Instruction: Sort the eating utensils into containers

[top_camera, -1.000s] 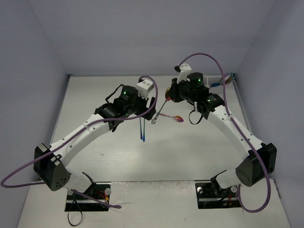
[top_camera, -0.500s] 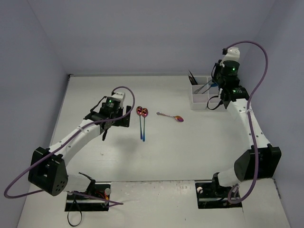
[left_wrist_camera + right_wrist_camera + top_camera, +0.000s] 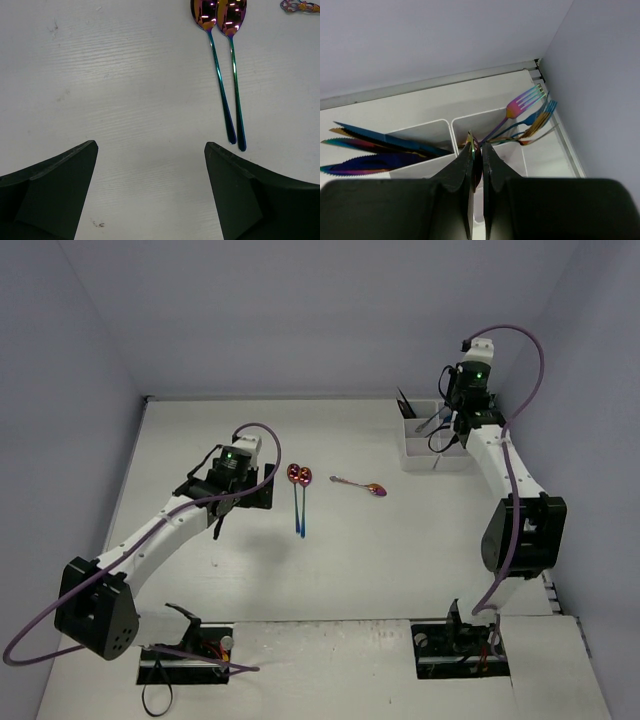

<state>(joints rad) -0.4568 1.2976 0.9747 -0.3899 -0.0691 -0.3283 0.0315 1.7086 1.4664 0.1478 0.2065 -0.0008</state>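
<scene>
Pinching slim iridescent utensil (image 3: 471, 143), serrated knives (image 3: 370, 164), white tray (image 3: 422, 131)

Site type: robotics lab, enclosed test cell. Evidence: 2 robot arms, left arm (image 3: 170, 522) and right arm (image 3: 510, 468), mounted on black base plates (image 3: 178, 667) on a white table (image 3: 380, 560); 3 plain lavender walls (image 3: 300, 320); purple cables (image 3: 262, 427) looped along them.
</scene>
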